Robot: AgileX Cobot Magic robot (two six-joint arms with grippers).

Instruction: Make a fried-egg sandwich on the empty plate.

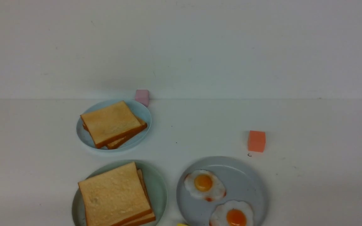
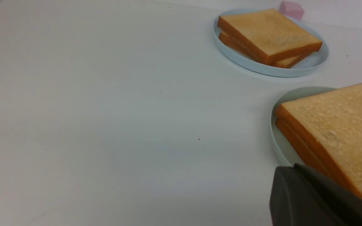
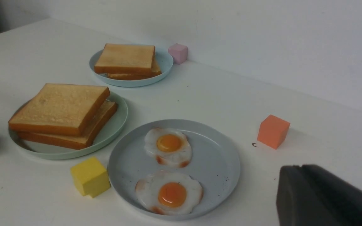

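Judging from the mint-green plate, where two toast slices lie stacked with no egg showing between them, we take the fried-egg sandwich for not yet built; two fried eggs sit on the grey plate just beside it. Our left gripper, closed and empty, hangs near the mint-green plate; for the right gripper, well apart from it, we cannot tell.

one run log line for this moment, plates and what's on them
mint plate: two toast slices, no egg seen | grey plate: two fried eggs | light-blue plate: toast stack
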